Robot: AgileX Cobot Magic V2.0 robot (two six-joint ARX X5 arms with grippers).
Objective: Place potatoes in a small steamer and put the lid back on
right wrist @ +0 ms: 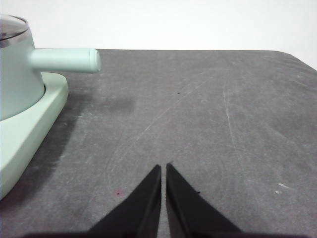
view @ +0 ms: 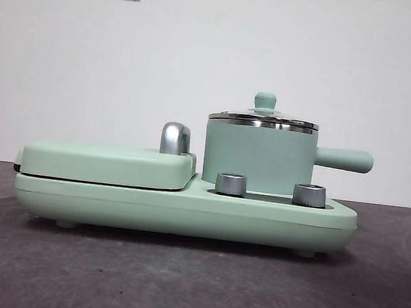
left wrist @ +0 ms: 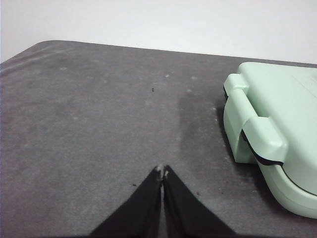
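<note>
Lid (view: 264,118) sat on the steamer (view: 258,158). Left gripper (left wrist: 162,172) and right gripper (right wrist: 164,168) both clenched, empty, above bare table (view: 176,284) either side of steamer.

Left gripper (left wrist: 163,171): two matte black jaws, smooth, flat-sided, tapering to narrow points; small pale scuffs at tips. Right gripper (right wrist: 163,167): same matte black tapered pair, plain surfaces, clean tips. Cables, screws, markings not visible on either.

Steamer (view: 259,159): matt mint-green body, shiny steel rim. Lid (view: 264,118): steel-rimmed. Table (view: 176,284): dark grey, rough, scuffed.
</note>
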